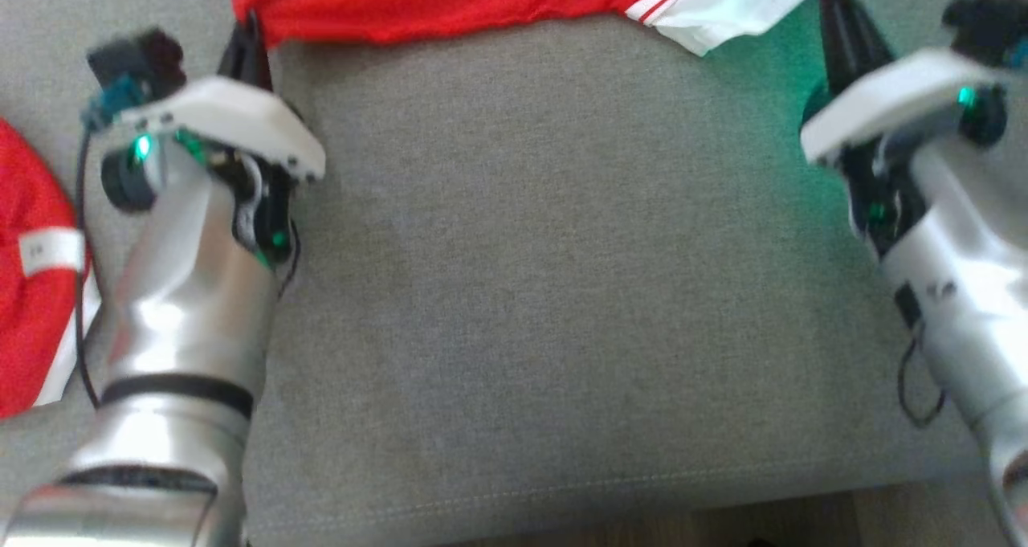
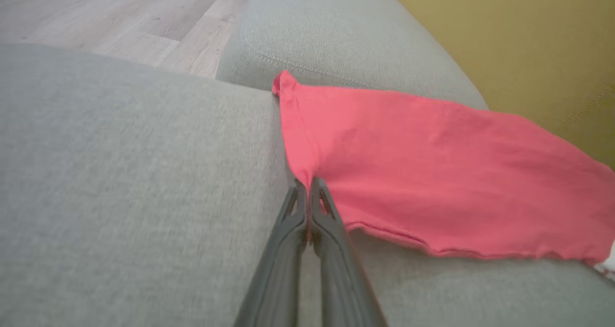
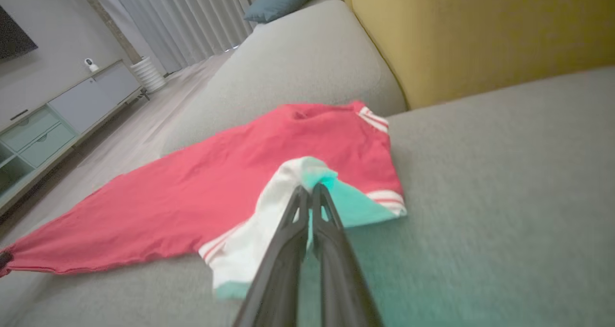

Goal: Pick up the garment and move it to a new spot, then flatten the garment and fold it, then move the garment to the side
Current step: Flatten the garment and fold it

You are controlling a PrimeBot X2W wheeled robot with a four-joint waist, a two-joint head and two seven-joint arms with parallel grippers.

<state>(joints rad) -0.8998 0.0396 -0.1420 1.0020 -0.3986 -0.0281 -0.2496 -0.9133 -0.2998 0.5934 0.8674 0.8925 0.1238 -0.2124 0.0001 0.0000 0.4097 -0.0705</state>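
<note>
- Garment (image 1: pixel 450 1): a red top with a white sleeve (image 3: pixel 250 240) trimmed in red stripes, lying spread along the far edge of the grey seat cushion (image 1: pixel 562 250), close to the yellow backrest (image 3: pixel 480 29).
- Left gripper (image 2: pixel 307 183): jaws pressed together on the red hem at 1 end of the cloth. The fabric draws up to the tips, so it reads as pinched rather than merely touched.
- Right gripper (image 3: pixel 307 188): jaws likewise closed, with the white sleeve bunched at the tips at the other end.
- Handling: thin, soft knit, very light. It should drape and sag between the 2 holds and has no stiffness to keep a shape.
- Against the woven cushion it will likely drag and wrinkle rather than slide, so lifting clear before travelling seems wiser than towing.
- Where to hold: hems, sleeve ends and corners give the firmest pinch. The sleeve hold may take only 1 layer and could let the body twist, so a shoulder seam or bottom corner would spread it flatter.
- Risk: uneven pull from the 2 arms stretches the knit or slips it out of the tips.
- Second red cloth (image 1: pixel 28 234): it lies on the same cushion at the left, well apart from the work.
</note>
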